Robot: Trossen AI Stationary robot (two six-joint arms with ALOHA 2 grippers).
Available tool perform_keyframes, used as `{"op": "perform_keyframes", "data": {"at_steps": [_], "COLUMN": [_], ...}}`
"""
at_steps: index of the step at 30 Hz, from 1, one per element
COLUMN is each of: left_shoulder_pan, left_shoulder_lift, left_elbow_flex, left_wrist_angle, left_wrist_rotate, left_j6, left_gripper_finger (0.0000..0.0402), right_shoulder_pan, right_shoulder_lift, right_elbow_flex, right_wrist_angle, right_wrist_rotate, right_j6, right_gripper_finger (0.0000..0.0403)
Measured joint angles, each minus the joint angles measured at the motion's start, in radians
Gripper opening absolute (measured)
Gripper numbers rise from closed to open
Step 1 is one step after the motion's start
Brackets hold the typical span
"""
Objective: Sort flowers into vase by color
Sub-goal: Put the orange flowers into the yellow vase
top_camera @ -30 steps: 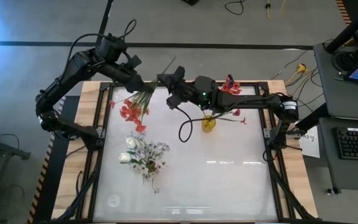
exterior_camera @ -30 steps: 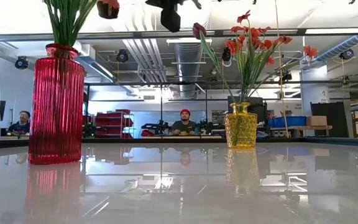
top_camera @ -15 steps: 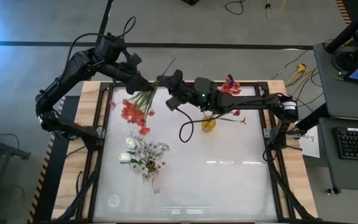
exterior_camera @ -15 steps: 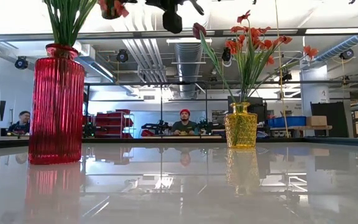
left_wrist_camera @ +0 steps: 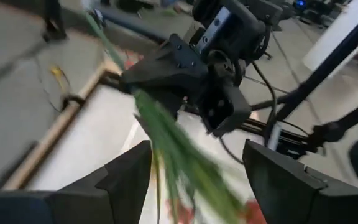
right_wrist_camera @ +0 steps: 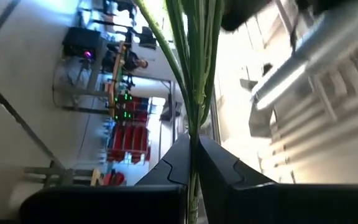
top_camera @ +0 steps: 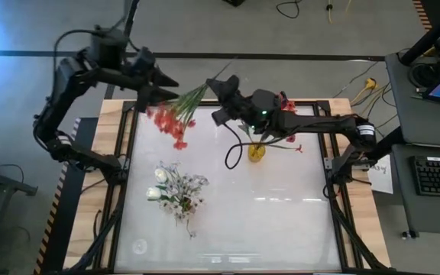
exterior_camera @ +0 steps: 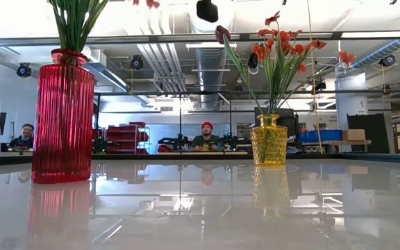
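A white bench (top_camera: 281, 221) fills the high view, framed in wood on a grey floor, with a desk and keyboard (top_camera: 438, 176) off to one side. Taking the yellow vase (top_camera: 257, 151) as the landmark: it stands near the bench's far edge with orange-red flowers (top_camera: 285, 105) leaning out of it. The right gripper (top_camera: 218, 85) hovers just beyond the vase toward the left arm, its jaws pinching the stem ends of a red bunch (top_camera: 173, 122) whose blossoms hang farther out from the vase. The left gripper (top_camera: 153, 75) is beside those blossoms, farther still from the vase; its jaws are part open. White roses and whitish sprays (top_camera: 176, 189) stand in a vase on the bench, well apart from the vase, nearer the front edge.

In the low view the yellow vase (exterior_camera: 268, 141) holds orange-red blossoms and one dark maroon tulip (exterior_camera: 222, 33). A red vase (exterior_camera: 63, 117) stands well apart from it with green stems rising out. Behind, people sit in a workshop.

The left wrist view shows its own jaws spread, with the green stems (left_wrist_camera: 174, 146) between them, running up to the right gripper (left_wrist_camera: 166, 65).

The right wrist view shows its jaws pressed on the stems (right_wrist_camera: 193, 68).
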Motion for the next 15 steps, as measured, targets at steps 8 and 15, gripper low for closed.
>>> {"op": "perform_keyframes", "data": {"at_steps": [8, 15], "left_shoulder_pan": [0.001, 0.001], "left_shoulder_lift": [-0.003, -0.014], "left_elbow_flex": [0.146, 0.153], "left_wrist_angle": [-0.046, -0.064], "left_wrist_rotate": [-0.055, -0.055], "left_j6": [0.065, 0.076], "left_gripper_finger": [0.0240, 0.0240], "right_shoulder_pan": [0.004, 0.004], "right_shoulder_lift": [-0.095, -0.195], "right_elbow_flex": [0.000, 0.000], "right_wrist_angle": [0.001, -0.076], "right_wrist_rotate": [0.082, 0.084], "right_j6": [0.150, 0.356], "right_gripper_finger": [0.0013, 0.0013]}}
